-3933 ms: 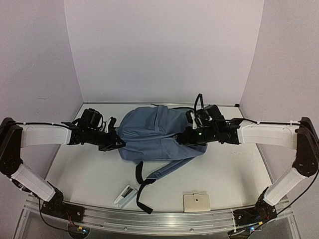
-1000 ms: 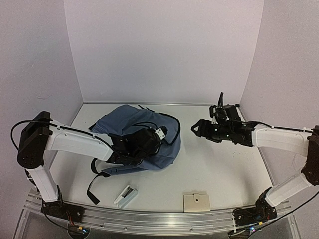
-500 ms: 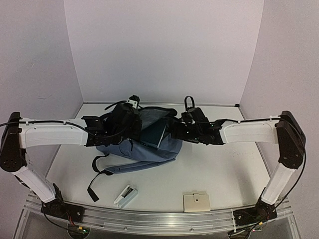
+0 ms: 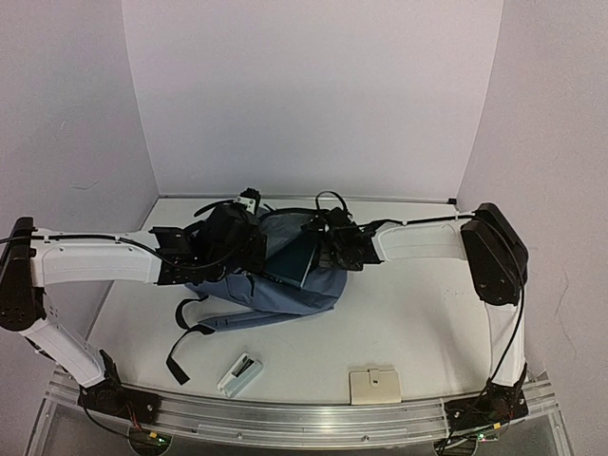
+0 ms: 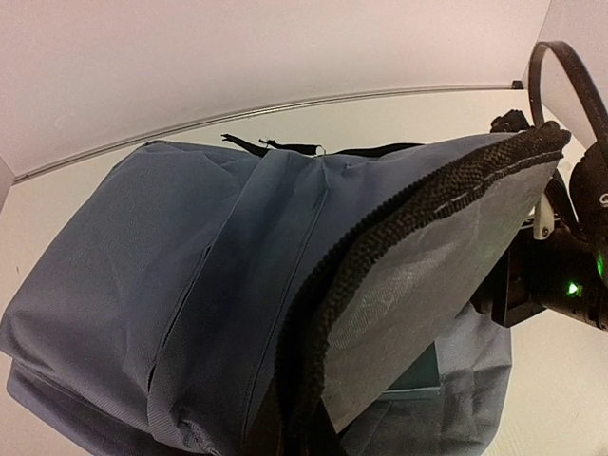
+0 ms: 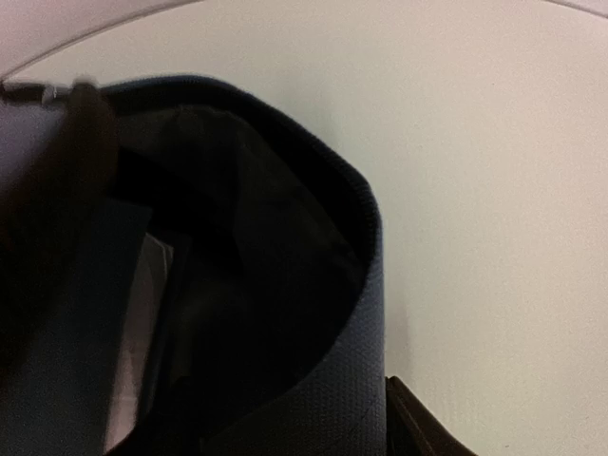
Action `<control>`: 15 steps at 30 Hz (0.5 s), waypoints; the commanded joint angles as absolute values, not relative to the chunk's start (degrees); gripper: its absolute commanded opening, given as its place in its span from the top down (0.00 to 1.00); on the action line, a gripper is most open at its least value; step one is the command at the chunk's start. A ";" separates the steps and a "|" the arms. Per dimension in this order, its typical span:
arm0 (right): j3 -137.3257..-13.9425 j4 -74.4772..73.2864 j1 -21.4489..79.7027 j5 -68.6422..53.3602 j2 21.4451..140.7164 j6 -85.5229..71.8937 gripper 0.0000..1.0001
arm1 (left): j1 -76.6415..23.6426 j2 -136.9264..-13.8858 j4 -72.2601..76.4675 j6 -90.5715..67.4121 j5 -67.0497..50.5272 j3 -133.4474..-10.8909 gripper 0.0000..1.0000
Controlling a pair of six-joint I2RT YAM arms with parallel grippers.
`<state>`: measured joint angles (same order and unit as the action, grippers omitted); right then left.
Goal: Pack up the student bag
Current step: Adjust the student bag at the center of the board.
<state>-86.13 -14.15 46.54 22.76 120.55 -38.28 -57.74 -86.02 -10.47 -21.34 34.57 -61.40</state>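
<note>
The student bag [image 4: 285, 296] lies mid-table, slate-blue, with its main compartment open. My left gripper [image 4: 251, 251] is at the opening's left side. Its fingers are hidden under fabric in the left wrist view, where the flap [image 5: 437, 256] with its black zipper edge is held lifted. A dark teal book [image 4: 294, 260] stands tilted, partly inside the bag; it also shows under the flap [image 5: 418, 376]. My right gripper [image 4: 325, 249] is at the book's right edge. In the right wrist view the bag's rim [image 6: 367, 285] passes beside one finger [image 6: 420, 426] that sits outside it; the jaws look spread.
A small white object [image 4: 239, 373] and a flat beige item [image 4: 374, 385] lie near the front edge. A black strap [image 4: 182, 344] trails from the bag toward the front left. White walls close in the back and sides.
</note>
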 commanded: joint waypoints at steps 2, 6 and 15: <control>-82.51 -20.19 46.63 16.62 114.93 -38.53 0.74 | -57.02 -84.28 -8.49 -22.77 35.18 -61.59 1.00; -74.12 -15.04 46.67 11.19 105.60 -39.20 0.99 | -55.23 -85.36 -10.46 -24.97 34.20 -61.72 1.00; -51.96 13.14 46.57 -5.37 85.89 -32.24 1.00 | -49.79 -89.94 -13.85 -30.38 32.91 -62.70 1.00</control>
<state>-59.35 -4.02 46.80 5.23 93.23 -37.24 -52.67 -87.17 -11.01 -26.02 32.95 -61.34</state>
